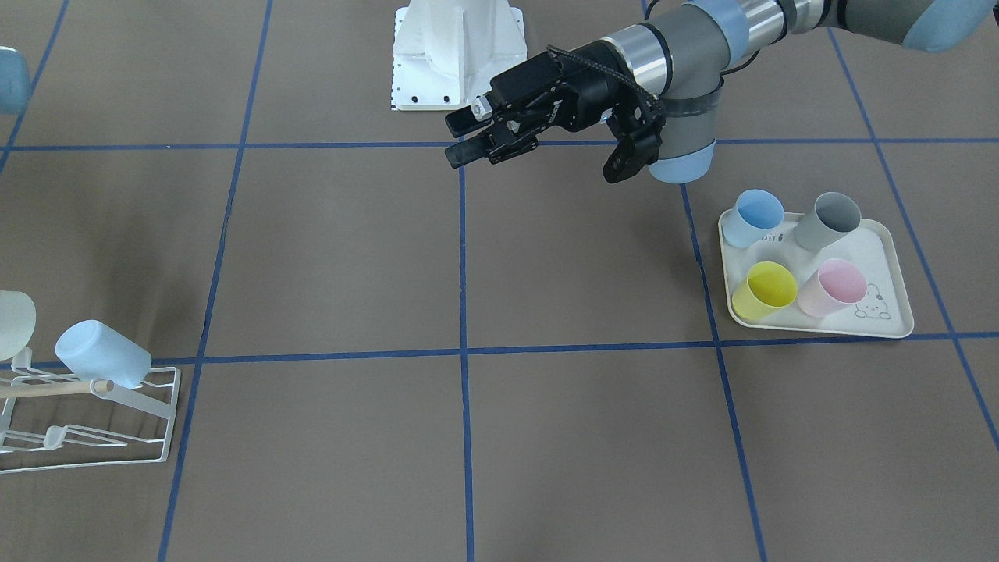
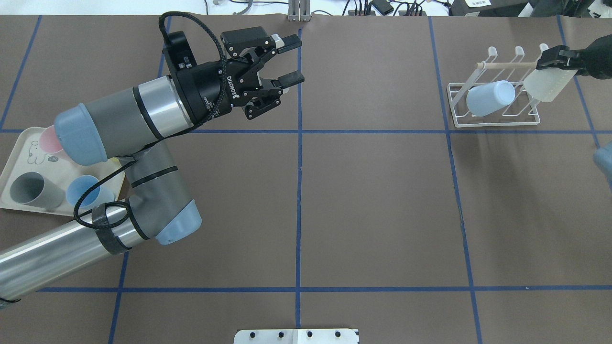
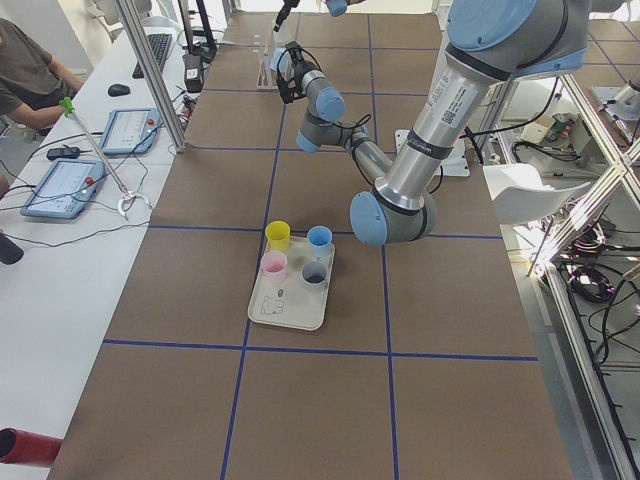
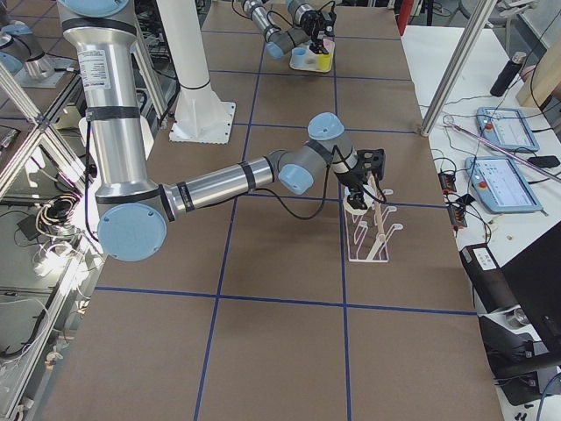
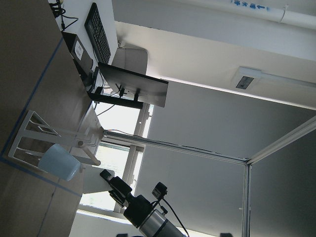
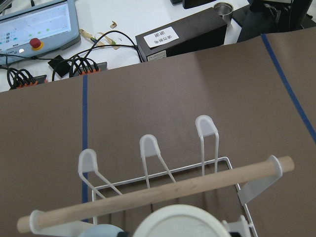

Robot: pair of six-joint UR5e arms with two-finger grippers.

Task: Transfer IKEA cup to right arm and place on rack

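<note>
The IKEA cup, translucent white, hangs tilted over the right end of the rack, and my right gripper is shut on its base end. In the right wrist view the cup shows at the bottom edge, just in front of the rack's wooden rod. A light blue cup sits upside down on a prong of the rack. My left gripper hovers open and empty above the table's middle, far from the rack; its jaws stand wide apart.
A cream tray with a rabbit drawing holds blue, grey, yellow and pink cups on the robot's left side. The white robot base stands at the table's edge. A person sits at a side desk.
</note>
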